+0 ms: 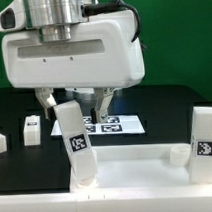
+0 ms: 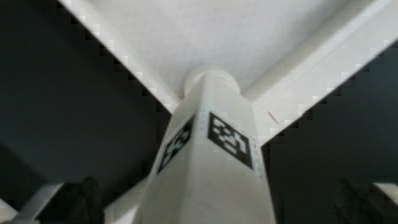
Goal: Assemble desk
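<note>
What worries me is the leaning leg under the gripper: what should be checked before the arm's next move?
1. Gripper open and clear of the leaning leg: not ok, it is open but the leg's top is between the fingers.
2. Leaning leg upright at the desk top corner: not ok, it tilts.
3. Leaning leg fully seated in the desk top: cannot tell.
4. Second leg upright at the exterior view's right: ok.
5. Loose leg in sight on the table, at the exterior view's left: ok.
</note>
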Robot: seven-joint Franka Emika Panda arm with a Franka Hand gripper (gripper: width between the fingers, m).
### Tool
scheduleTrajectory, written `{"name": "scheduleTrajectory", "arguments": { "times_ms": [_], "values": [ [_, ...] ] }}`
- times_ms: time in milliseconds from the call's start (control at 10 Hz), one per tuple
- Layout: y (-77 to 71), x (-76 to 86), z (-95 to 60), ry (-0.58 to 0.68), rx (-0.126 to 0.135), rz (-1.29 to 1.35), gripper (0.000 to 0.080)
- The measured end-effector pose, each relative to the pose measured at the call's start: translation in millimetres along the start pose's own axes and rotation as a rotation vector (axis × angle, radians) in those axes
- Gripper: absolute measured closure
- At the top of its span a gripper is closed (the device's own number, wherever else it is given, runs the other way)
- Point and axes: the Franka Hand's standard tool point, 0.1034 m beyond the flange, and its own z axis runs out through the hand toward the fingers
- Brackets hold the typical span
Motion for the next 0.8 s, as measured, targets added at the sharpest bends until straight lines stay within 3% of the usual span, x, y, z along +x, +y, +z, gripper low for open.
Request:
{"name": "scheduleTrajectory", "arguments": {
  "times_ms": [100, 200, 400, 500, 600, 800],
  "values": [
    [-5.5, 8.2, -8.0, 0.019, -0.02, -0.204, 0.0151],
    [-10.3, 5.3, -7.0, 0.005, -0.02, -0.37, 0.015],
    [-11.6, 6.2, -6.9, 0.002, -0.019, -0.424, 0.015],
    [-11.2, 6.1, -6.5, 0.001, -0.019, -0.415, 0.0285],
    [-11.1, 6.1, -6.4, 0.001, -0.02, -0.415, 0.0285],
    [-11.4, 5.9, -6.3, 0.002, -0.018, -0.331, 0.0514]
  ]
}}
